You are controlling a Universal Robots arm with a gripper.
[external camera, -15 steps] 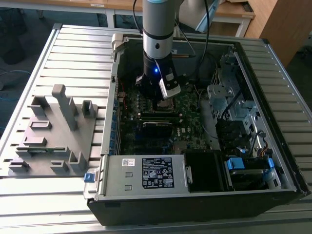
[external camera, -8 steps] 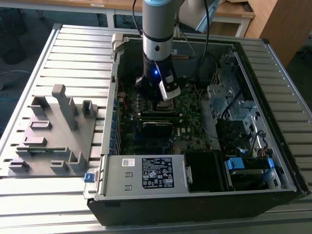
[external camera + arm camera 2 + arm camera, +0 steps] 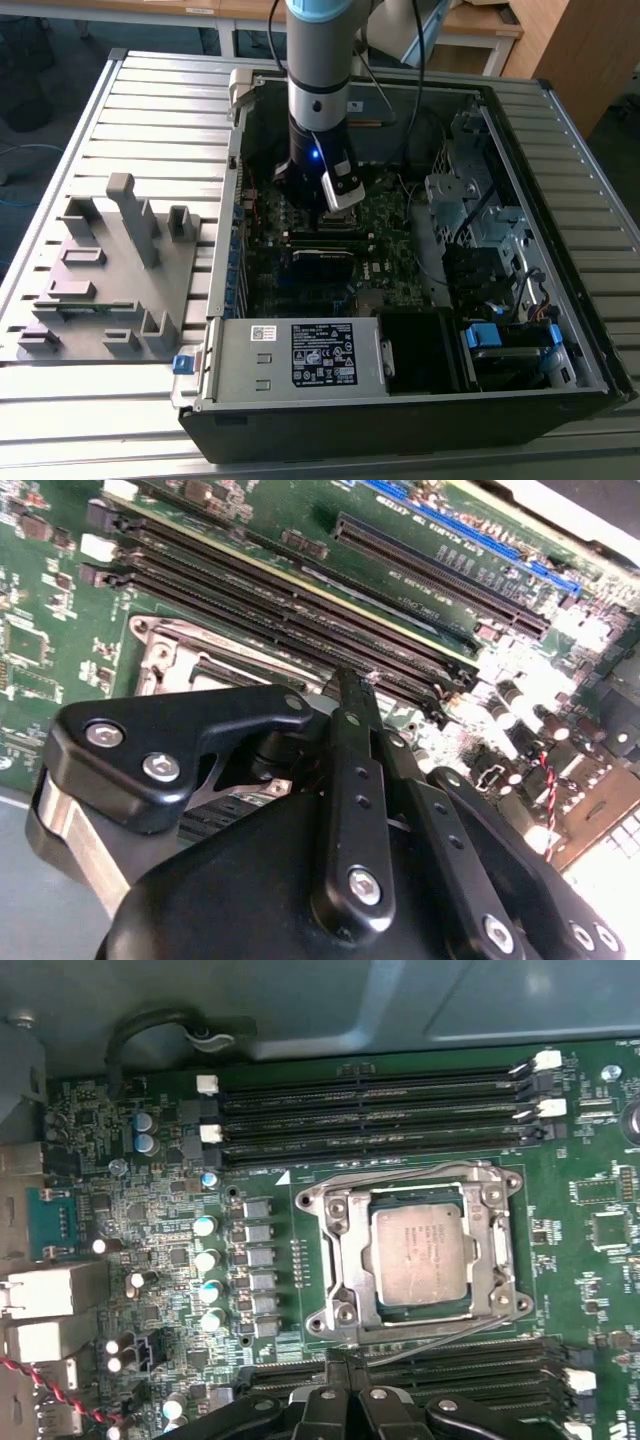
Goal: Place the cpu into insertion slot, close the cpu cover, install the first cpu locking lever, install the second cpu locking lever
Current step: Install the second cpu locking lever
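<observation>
The cpu (image 3: 418, 1254), dull silver-grey, sits inside the cpu cover (image 3: 345, 1250); the gripper (image 3: 347, 1360) beside it looks pressed together, holding nothing.

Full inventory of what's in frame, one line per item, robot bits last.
Open black computer case: one, on the slatted grey metal table.
Green motherboard: one, inside the case.
Square silver-grey cpu: one, seated in the silver-rimmed insertion slot.
Silvery frame cpu cover: one, down around the cpu.
Long black memory slots: several, on two sides of the socket.
Grey power supply box: one, labelled, at the case's near edge.
Grey plastic fixture tray: one, exterior view's left.
Robot arm: one, grey and blue, above the board.
Black hand: one, beside the socket.
</observation>
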